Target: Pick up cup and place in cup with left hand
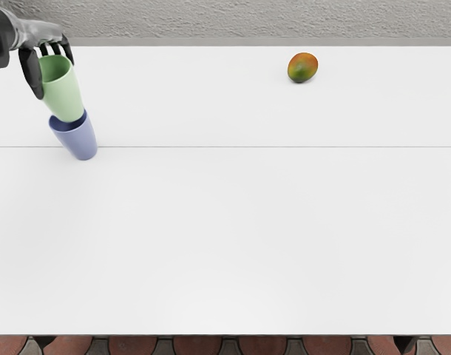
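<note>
Lining up 2 cups: my left hand grips the green cup, its base at the mouth of the blue cup. Next I should straighten it over that mouth, ease it down, then let go.

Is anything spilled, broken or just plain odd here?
Nothing looks spilled, broken or odd. The left hand holds the green cup at the mouth of the blue cup, which suits stacking. A mango lies farther right.
</note>
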